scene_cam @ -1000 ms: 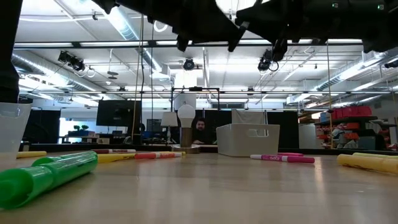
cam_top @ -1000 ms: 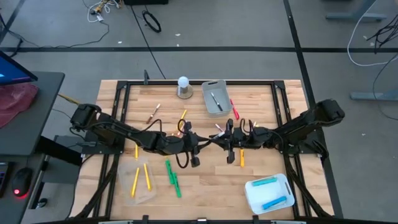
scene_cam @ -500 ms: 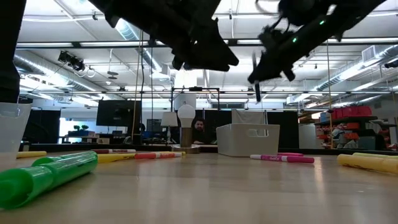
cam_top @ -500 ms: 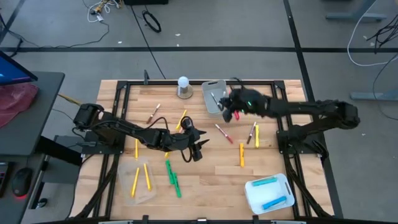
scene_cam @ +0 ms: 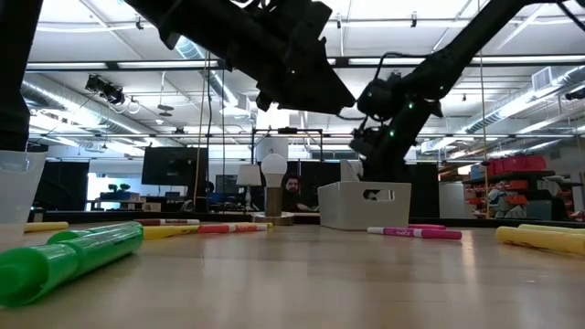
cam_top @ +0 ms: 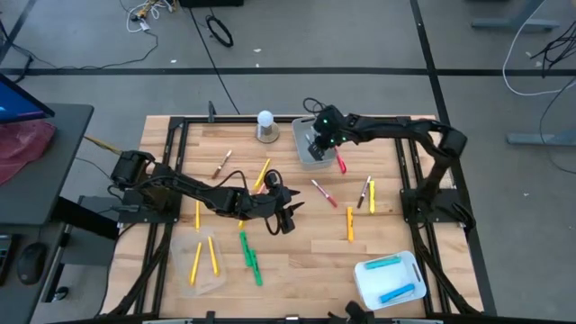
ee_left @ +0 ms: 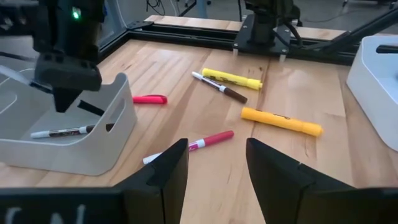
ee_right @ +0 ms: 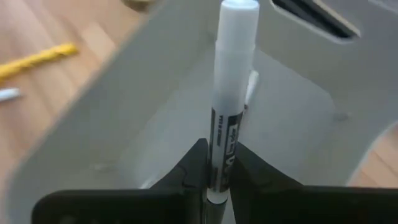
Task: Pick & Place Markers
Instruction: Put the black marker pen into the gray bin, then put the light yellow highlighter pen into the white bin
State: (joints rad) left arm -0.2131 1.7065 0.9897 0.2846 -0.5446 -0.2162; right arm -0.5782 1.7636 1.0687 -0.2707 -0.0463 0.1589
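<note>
Overhead: right gripper [cam_top: 317, 144], a second ago at table centre, now hangs over the grey bin [cam_top: 298, 149] at twelve o'clock.

Right wrist: its fingers pinch a white-capped marker [ee_right: 231, 81] above the bin, so the drop looks imminent.

Left wrist: left gripper [ee_left: 216, 163], spread and empty, has drawn back; pink marker [ee_left: 199, 144] lies ahead.

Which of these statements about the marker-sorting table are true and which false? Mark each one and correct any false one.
1. The right gripper holds a white-capped marker over the grey bin. True.
2. The left gripper grips a green marker. False: it is open and empty.
3. Blue markers lie in the white bin. True.
4. The grey bin is empty. False: one marker already lies inside.
</note>
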